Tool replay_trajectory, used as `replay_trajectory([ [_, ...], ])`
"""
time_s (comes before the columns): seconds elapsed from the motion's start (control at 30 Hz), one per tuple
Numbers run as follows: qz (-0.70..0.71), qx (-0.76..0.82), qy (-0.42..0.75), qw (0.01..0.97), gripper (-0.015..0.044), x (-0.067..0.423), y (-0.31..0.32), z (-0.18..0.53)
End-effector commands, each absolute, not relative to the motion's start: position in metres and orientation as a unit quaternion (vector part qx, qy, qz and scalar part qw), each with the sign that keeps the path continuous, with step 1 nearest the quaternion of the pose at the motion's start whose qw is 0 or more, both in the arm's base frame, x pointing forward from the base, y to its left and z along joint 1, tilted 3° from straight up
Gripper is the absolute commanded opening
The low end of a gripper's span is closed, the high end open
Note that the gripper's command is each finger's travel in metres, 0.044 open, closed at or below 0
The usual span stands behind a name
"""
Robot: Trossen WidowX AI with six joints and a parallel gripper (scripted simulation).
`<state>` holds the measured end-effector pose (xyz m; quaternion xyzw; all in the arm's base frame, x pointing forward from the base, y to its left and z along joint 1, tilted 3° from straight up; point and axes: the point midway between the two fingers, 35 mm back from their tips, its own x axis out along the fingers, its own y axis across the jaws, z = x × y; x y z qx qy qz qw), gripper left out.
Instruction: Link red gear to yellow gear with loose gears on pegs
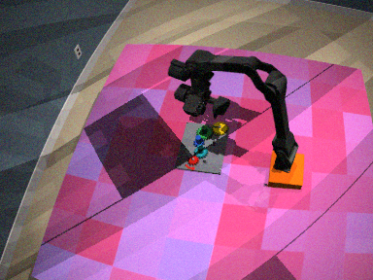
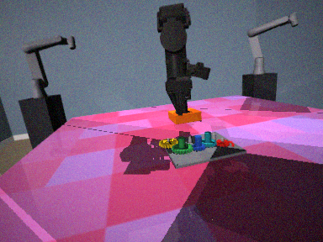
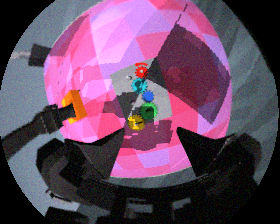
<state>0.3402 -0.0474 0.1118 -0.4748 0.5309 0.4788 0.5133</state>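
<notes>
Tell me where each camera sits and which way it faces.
Top: high above the table, looking steeply down at the grey board; whole arm shows.
Exterior: low, beyond the board, facing the arm's orange base; arm from the front.
Wrist: on the arm, facing the board past the open pincer.
Top and exterior share the arm's full height.
</notes>
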Motion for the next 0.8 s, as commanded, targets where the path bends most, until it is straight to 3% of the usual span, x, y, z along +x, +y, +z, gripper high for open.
replay_trajectory([
  [0.0, 0.479, -0.474, 0.531, 0.513, 0.044, 0.34, -0.047, 0.112],
  [0.5, 0.481, -0.477, 0.529, 0.512, 0.044, 0.34, -0.042, 0.113],
  [0.77, 0.504, -0.5, 0.497, 0.499, 0.044, 0.327, 0.055, 0.126],
])
